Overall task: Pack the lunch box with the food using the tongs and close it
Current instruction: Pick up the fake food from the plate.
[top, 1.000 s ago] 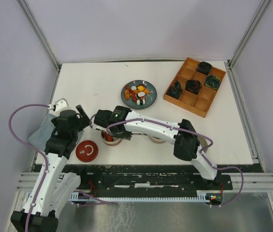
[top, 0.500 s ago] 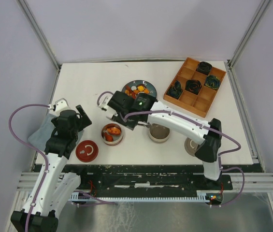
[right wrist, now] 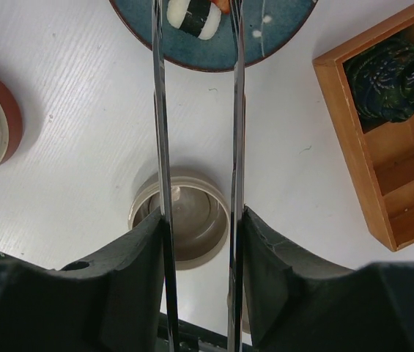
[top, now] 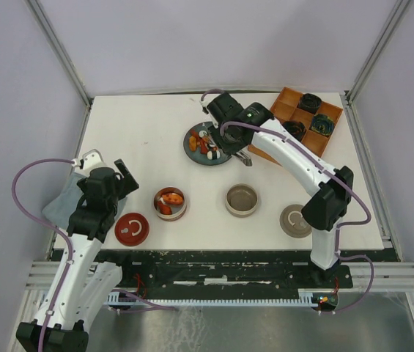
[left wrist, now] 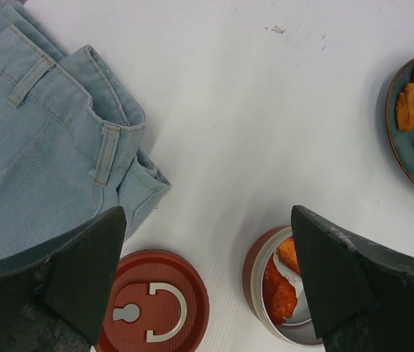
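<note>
Right gripper (right wrist: 198, 227) grips tongs (right wrist: 158, 110), tips parted to straddle a food piece (right wrist: 190, 16) on the plate (right wrist: 280, 29) | left gripper (left wrist: 207, 227) spread wide, parked clear near the part-filled red tin (left wrist: 254, 265).

- Table (top: 141, 132) is just a plain matte white top, with a tiny scuff or two.
- Walls (top: 214, 44) on three sides are flat pale lilac-grey panels.
- Aluminium posts (top: 60, 53) angle up from both back corners.
- Near edge has a black strip (top: 214, 258), silver slotted rails (top: 397, 275) and a dull grey metal sheet (top: 228, 330) below.
- Lighting's soft and even, and the shadows are pretty faint.
</note>
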Controlling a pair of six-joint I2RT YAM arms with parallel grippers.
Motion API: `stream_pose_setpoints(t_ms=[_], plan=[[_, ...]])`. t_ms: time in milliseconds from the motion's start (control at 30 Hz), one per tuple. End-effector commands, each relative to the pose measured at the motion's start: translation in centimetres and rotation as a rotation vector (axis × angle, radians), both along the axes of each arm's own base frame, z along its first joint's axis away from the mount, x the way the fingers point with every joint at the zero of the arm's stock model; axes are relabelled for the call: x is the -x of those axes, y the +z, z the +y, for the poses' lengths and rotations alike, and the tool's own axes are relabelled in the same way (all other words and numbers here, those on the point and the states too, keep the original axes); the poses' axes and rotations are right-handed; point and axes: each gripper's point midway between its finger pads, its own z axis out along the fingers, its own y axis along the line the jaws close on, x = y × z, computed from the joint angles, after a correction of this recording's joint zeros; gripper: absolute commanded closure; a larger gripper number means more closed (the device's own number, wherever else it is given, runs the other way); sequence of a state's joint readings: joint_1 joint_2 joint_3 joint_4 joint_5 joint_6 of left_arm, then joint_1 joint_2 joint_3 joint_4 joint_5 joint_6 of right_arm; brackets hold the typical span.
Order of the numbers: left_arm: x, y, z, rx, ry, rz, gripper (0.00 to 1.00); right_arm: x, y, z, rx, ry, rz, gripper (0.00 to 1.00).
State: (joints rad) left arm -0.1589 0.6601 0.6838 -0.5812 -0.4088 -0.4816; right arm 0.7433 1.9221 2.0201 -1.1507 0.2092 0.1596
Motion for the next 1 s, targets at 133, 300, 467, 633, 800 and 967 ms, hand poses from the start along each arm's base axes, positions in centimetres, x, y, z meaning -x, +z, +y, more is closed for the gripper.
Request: stream_pose_setpoints(t_ms=[133,300,467,633,800,967], plan=[[-0.6,1.1,0.0,0.013,0.008,-0.048,0.00,-1.5,0.8,1.8,-0.097,-0.049,-0.001,0.50],[-0.6,1.1,0.0,0.012,0.009,-0.048,0.00,-2.4,-0.5,4.5,-0.166,-0.056,0.050,0.50],[-0.6,1.0,-0.1,0.012,0.005,-0.043,0.00,-3.5,-2.3,6.4,-0.196,-0.100,0.091,0.49],[-0.6,1.1,-0.2,0.017,-0.002,-0.053,0.00,-4.7,-3.6,7.4,-0.201,-0.125,0.097,0.48],[-0.7,1.0,-0.4,0.020,-0.012,-0.048,0.00,-5.3,-5.1,7.8,-0.184,-0.141,0.114,0.48],[-0.7,1.0,-0.3,0.017,-0.007,-0.046,0.01,-5.5,-6.2,8.1,-0.175,-0.142,0.125,0.48]])
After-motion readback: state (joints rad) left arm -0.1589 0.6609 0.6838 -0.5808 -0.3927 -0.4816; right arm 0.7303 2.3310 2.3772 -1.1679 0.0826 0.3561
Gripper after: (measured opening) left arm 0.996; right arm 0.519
